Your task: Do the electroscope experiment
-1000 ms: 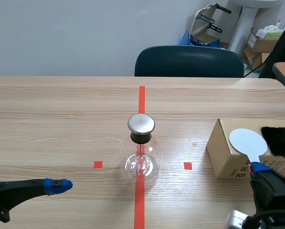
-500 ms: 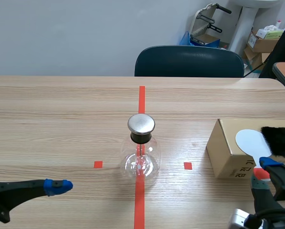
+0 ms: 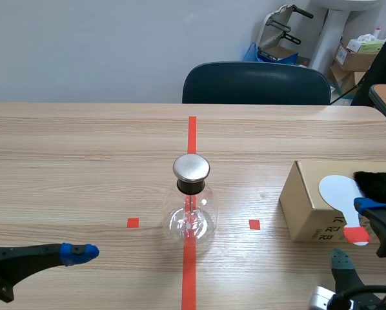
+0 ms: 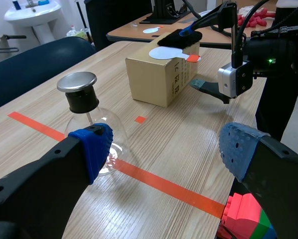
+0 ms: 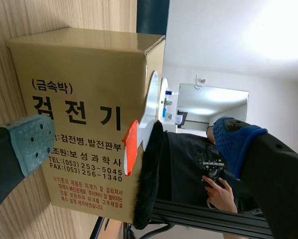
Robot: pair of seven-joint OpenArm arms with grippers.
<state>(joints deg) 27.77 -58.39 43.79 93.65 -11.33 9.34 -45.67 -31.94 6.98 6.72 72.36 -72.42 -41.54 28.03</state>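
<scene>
In the scene view, your clear glass flask electroscope with a round metal cap [image 3: 192,206] stands on the centre tape line. The white round paddle with an orange-red handle [image 3: 338,190] lies on the brown cardboard box [image 3: 303,194], beside the black fur pad [image 3: 377,184].

In the left wrist view, the left gripper [image 4: 166,147] hangs with its fingers apart, the flask just ahead.

In the right wrist view, the right gripper [image 5: 134,142] has its fingers apart on either side of the handle. You seem to have just let go of that handle.

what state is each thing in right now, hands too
electroscope flask: upright on the table, capped
cardboard box: closed, on the table
white paddle: flat on the box, orange handle overhanging
black fur: lying on the box
left hand: open, empty
right hand: open, either side of the orange handle
</scene>
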